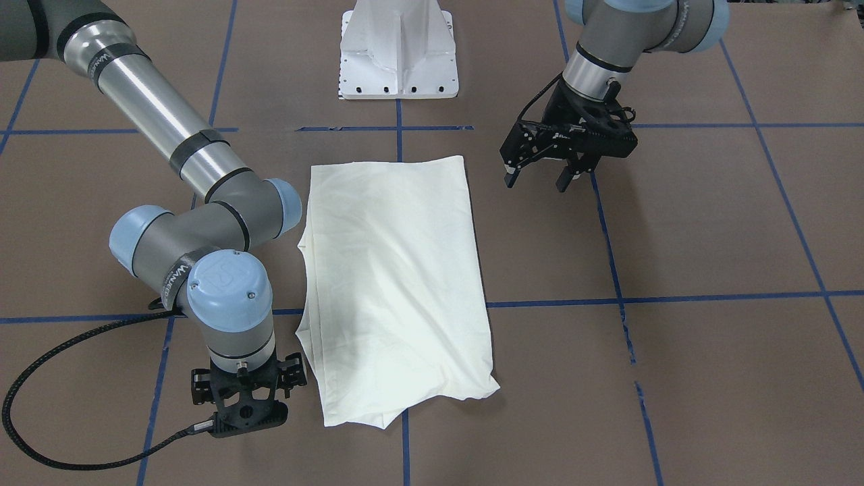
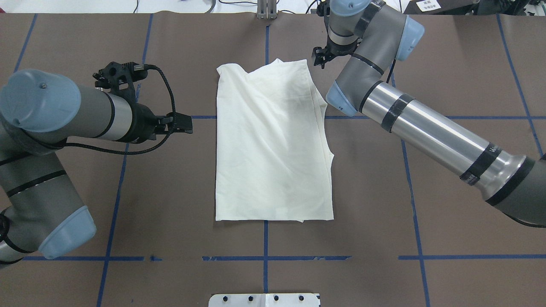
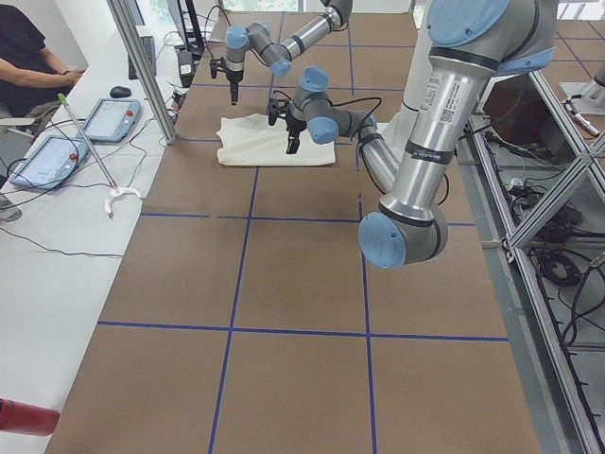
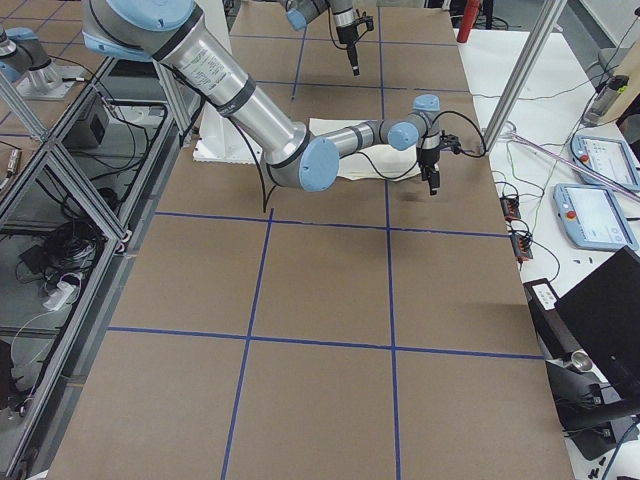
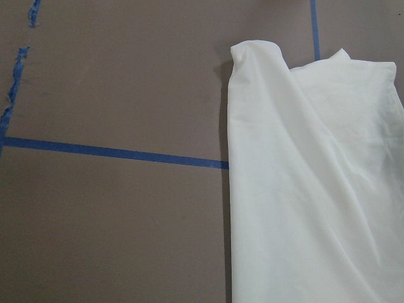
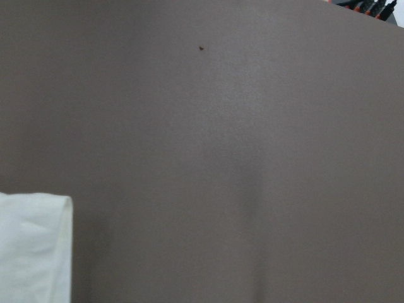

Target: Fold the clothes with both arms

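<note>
The clothes [image 1: 398, 283] are one cream shirt folded into a long rectangle, plain side up, flat in the middle of the brown table [image 1: 709, 223]; no print shows. In the overhead view the clothes [image 2: 273, 140] lie between both arms. My left gripper [image 1: 536, 180] hovers open and empty beside the shirt's near-robot corner, off the cloth. My right gripper [image 1: 244, 405] points straight down beside the shirt's far corner, and its open fingers show below the wrist. The left wrist view shows the clothes [image 5: 315, 189], the right wrist view only a corner of the clothes [image 6: 31, 246].
The white pedestal base [image 1: 398, 54] stands at the robot's edge. Blue tape lines [image 1: 675, 297] grid the table. A seated person [image 3: 28, 57] and control tablets [image 3: 57, 156] are on a white bench along the far side.
</note>
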Controlling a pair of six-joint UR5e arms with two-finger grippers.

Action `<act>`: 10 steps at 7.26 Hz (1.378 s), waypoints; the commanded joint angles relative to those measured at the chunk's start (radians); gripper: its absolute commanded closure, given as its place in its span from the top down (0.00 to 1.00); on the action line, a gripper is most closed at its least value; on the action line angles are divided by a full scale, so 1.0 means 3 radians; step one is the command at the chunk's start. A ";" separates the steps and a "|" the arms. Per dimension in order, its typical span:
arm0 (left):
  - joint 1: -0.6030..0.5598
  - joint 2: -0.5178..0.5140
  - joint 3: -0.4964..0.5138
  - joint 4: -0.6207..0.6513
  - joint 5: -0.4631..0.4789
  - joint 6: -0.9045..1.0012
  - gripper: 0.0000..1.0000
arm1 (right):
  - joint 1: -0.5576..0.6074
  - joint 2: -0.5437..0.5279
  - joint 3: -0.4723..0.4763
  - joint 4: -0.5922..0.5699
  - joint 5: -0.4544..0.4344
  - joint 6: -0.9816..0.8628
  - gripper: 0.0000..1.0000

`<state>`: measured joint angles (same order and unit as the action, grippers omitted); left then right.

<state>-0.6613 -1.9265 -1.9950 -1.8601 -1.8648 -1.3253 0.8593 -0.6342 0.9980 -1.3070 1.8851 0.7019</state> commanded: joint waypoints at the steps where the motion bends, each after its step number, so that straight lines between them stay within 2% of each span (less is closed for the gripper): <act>1: 0.0315 -0.0072 0.0038 -0.0154 -0.0068 -0.0732 1.00 | -0.0001 -0.0328 0.0770 -0.0437 0.0362 0.0007 1.00; 2: 0.0571 -0.0067 0.0049 -0.0171 -0.0043 -0.1182 1.00 | -0.0107 -0.0629 0.1321 -0.0657 0.0374 0.0093 1.00; 3: 0.0766 -0.0072 0.0049 -0.0156 0.0195 -0.1531 1.00 | -0.0215 -0.0991 0.1838 -0.0710 0.0445 0.0408 1.00; 5: 0.1088 -0.0097 0.0049 0.0175 0.0402 -0.1967 0.97 | -0.0307 -0.1463 0.2459 -0.0624 0.0674 0.0992 1.00; 6: 0.1145 -0.0148 0.0099 0.0268 0.0519 -0.2014 0.97 | -0.0379 -0.1556 0.2608 -0.0588 0.0696 0.1227 1.00; 7: 0.1151 -0.0255 0.0302 0.0269 0.0560 -0.2025 0.96 | -0.0425 -0.1638 0.2746 -0.0588 0.0691 0.1280 1.00; 8: 0.1161 -0.0388 0.0547 0.0269 0.0627 -0.2066 0.96 | -0.0436 -0.1639 0.2788 -0.0588 0.0696 0.1291 1.00; 10: 0.1197 -0.0425 0.0662 0.0269 0.0689 -0.2066 0.93 | -0.0456 -0.1639 0.2784 -0.0588 0.0691 0.1357 1.00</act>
<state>-0.3103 -2.0448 -1.8210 -1.7808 -1.6690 -1.9428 0.7273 -1.1241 1.8296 -1.4836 2.0930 1.0978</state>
